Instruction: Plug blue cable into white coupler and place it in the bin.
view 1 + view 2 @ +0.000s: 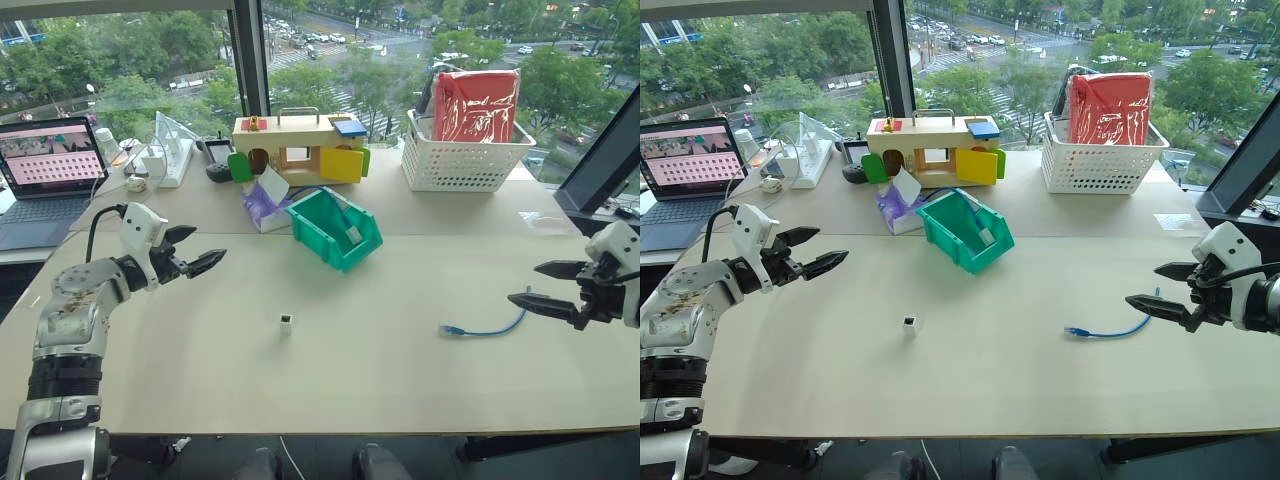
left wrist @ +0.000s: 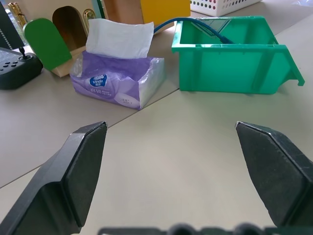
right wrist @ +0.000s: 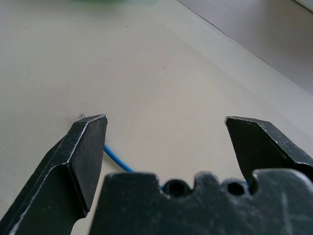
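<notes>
The blue cable (image 1: 486, 328) lies in a shallow curve on the table at the right, one clear plug end pointing left. My right gripper (image 1: 532, 284) hovers open just above its right end; a stretch of the blue cable (image 3: 116, 162) runs under its fingers. The white coupler (image 1: 286, 323) stands alone near the table's middle front. The teal bin (image 1: 334, 229) sits tilted behind it, with a blue cord and a small white piece inside. My left gripper (image 1: 205, 249) is open in the air at the left, facing the bin (image 2: 230, 61) with nothing between its fingers.
A purple tissue pack (image 1: 264, 205) lies beside the bin. Behind stand a wooden box with coloured doors (image 1: 298, 148) and a white lattice basket (image 1: 463, 152) holding a red bag. A laptop (image 1: 48, 180) sits at the far left. The table's front edge runs close below.
</notes>
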